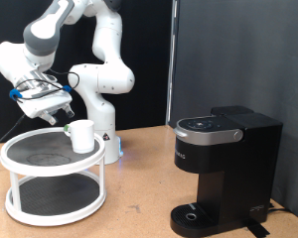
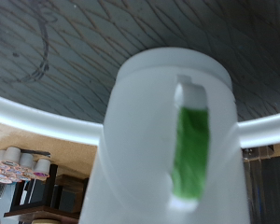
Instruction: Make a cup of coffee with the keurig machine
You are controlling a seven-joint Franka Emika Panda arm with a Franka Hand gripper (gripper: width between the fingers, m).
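Early stage | cup [image 1: 81,136] on white rack [image 1: 30,206], far from coffee maker [image 1: 223,174] | gripper [image 1: 58,114] beside cup, open | lid down, drip base bare

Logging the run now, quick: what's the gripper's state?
Gripper: at the cup on the white tiered stand; open.

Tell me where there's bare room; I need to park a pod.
Free: the brown tabletop between the white two-tier round stand and the black boxy keurig machine. Crowded: the stand's upper tier near the small white cup, where the gripper hovers.
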